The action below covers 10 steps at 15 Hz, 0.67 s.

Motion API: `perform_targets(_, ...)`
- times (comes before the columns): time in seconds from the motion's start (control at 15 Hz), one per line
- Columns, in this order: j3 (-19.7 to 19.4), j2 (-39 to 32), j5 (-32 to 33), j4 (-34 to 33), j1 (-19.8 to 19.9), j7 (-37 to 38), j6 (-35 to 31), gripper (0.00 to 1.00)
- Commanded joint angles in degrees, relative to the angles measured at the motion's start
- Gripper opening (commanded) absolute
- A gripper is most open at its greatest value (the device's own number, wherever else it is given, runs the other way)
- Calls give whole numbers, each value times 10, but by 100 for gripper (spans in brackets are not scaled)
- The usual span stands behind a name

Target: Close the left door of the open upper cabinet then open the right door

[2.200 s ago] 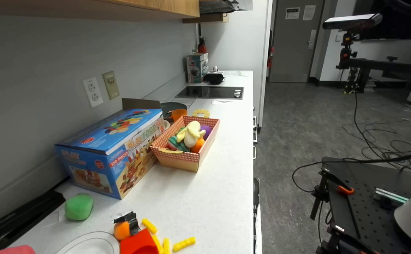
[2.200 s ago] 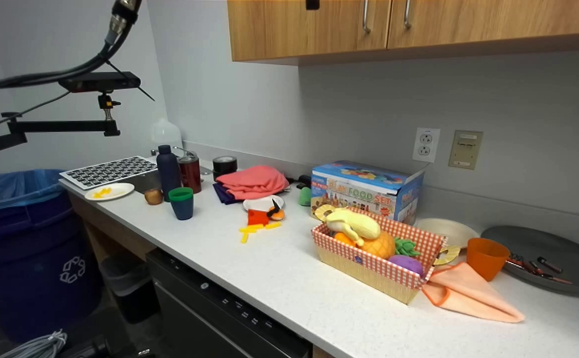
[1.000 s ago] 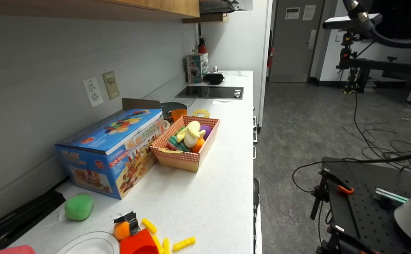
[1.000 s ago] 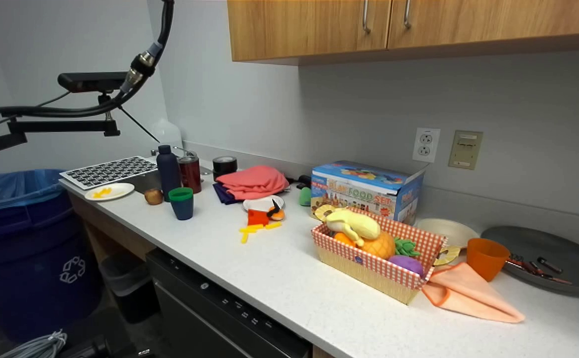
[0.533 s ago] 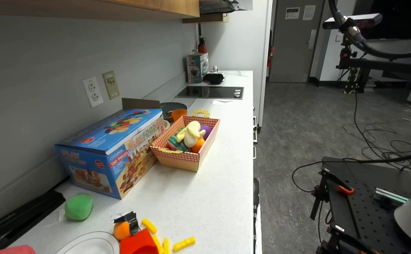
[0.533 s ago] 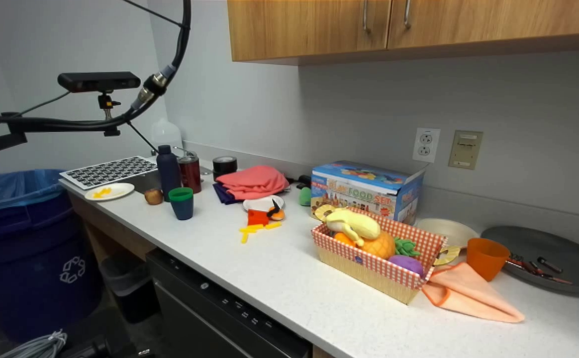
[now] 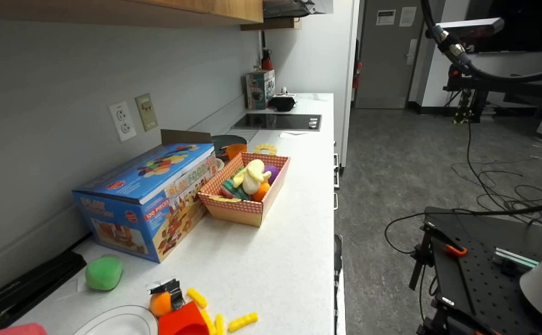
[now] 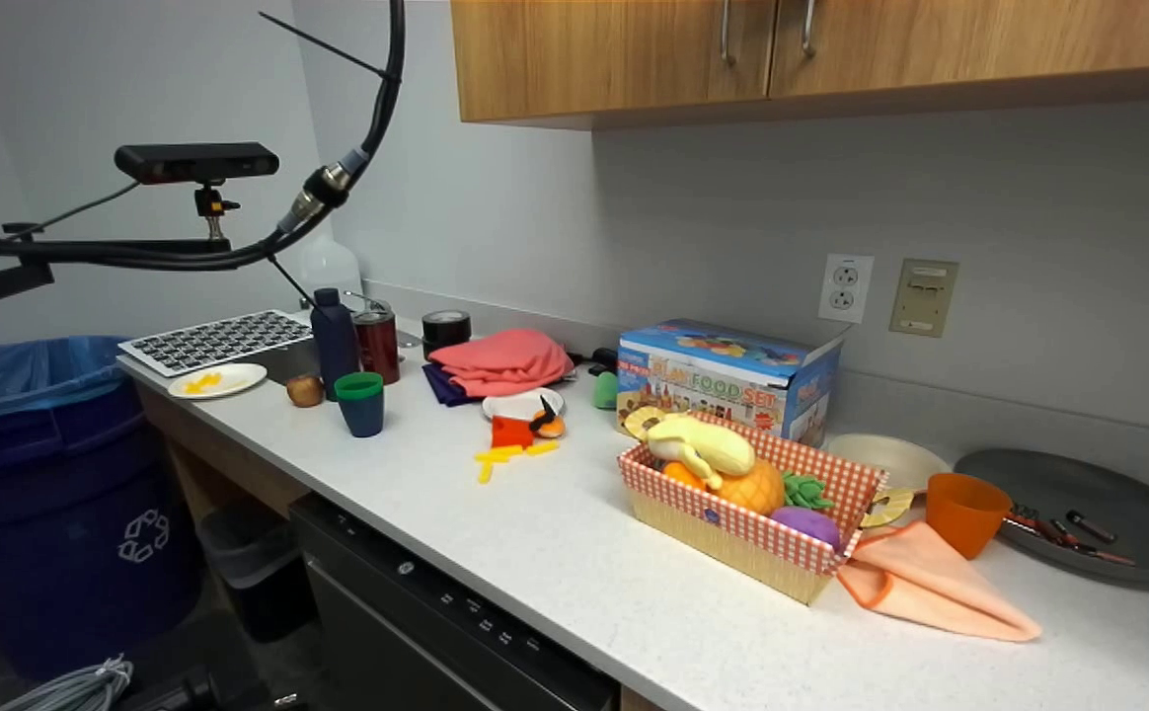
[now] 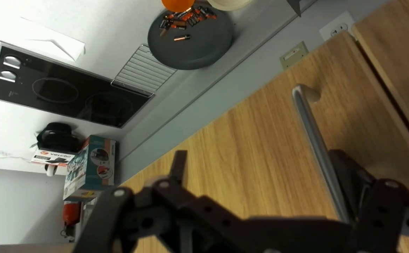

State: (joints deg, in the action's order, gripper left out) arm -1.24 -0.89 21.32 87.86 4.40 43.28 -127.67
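The upper cabinet (image 8: 634,107) is tan wood; an exterior view shows only its lower part. Its left door (image 8: 594,54) and right door (image 8: 989,44) both look shut there. In the wrist view the right door (image 9: 246,151) fills the middle, with a narrow dark gap to the left door (image 9: 408,45). My gripper (image 9: 259,154) is open in front of the right door. The right door's metal handle (image 9: 311,130) runs between its fingers, close beside the right-hand one; whether they touch I cannot tell. Neither exterior view shows the gripper.
Below the cabinet, a blue play food box (image 7: 112,209) and a checked basket (image 8: 723,553) stand on the white countertop (image 8: 555,533). The arm's black cable (image 8: 323,188) hangs near a camera on a stand (image 8: 196,163). A range hood (image 7: 289,9) adjoins the cabinet.
The arm's cable has come lower in both exterior views, drifting right in the view facing the doors and left in the view along the counter. The cabinet doors look unchanged.
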Motion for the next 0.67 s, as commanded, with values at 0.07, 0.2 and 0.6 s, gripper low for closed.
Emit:
perform_targets(0.07,-11,-3,39,-35,-5,30,46,100)
perform_targets(0.2,-14,2,41,-37,-4,29,83,100)
perform_targets(0.6,-16,30,40,-33,10,12,196,100)
